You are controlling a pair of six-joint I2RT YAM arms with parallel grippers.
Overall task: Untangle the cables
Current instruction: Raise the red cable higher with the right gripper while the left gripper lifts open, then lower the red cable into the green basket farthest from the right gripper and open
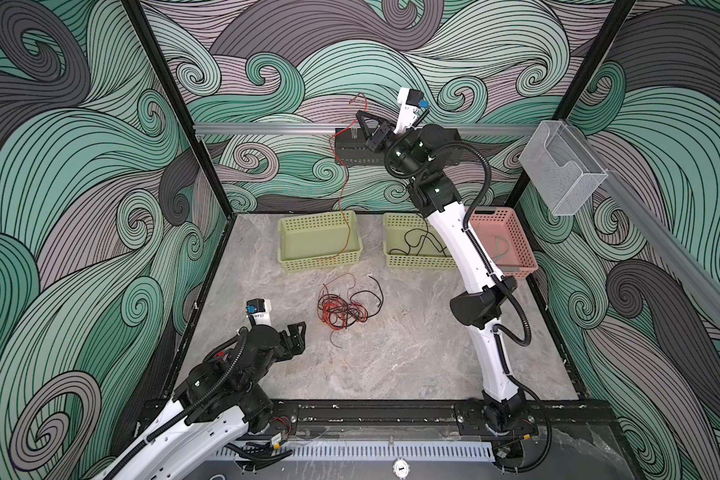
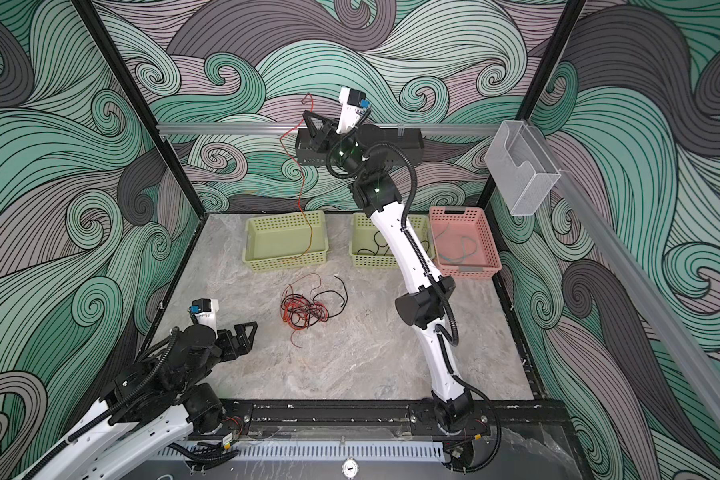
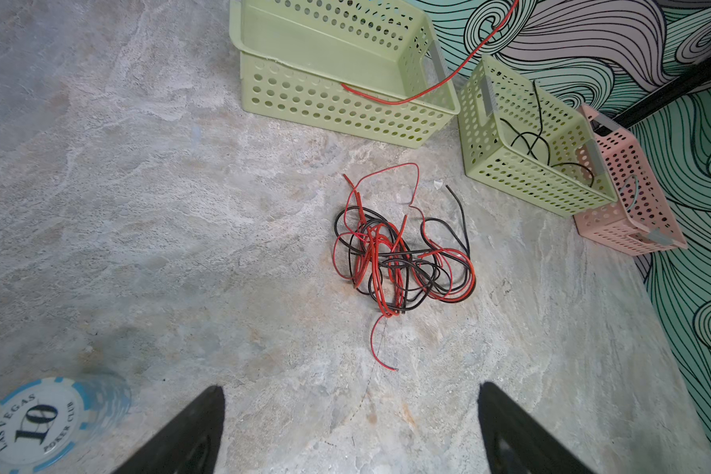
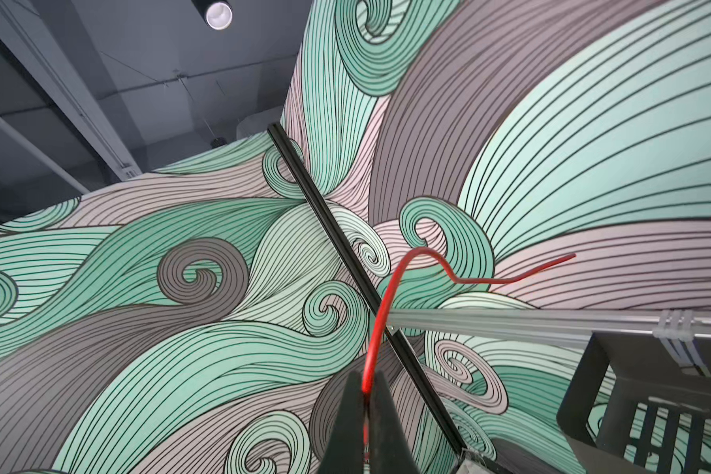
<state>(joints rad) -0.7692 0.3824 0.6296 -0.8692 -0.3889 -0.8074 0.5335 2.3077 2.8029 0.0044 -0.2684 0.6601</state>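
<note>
"Marbled grey tabletop, wave-patterned walls on three sides. Where are the cables?"

"Most lie in one red-and-black tangle in the middle of the table, in front of the baskets and touching none of them."

"And the right gripper?"

"Up high at the back, near the black bin on the rail — its jaws are pinched on a red cable. A short end sticks out past the fingers. The long part hangs down, and its lower end lies across the front rim of the left green basket."

"The other baskets?"

"One black cable in the middle green basket, and a pale teal cable in the pink basket."

"And the left gripper?"

"Low over the front left of the table, jaws spread wide with nothing between them — well apart from the tangle."
</note>
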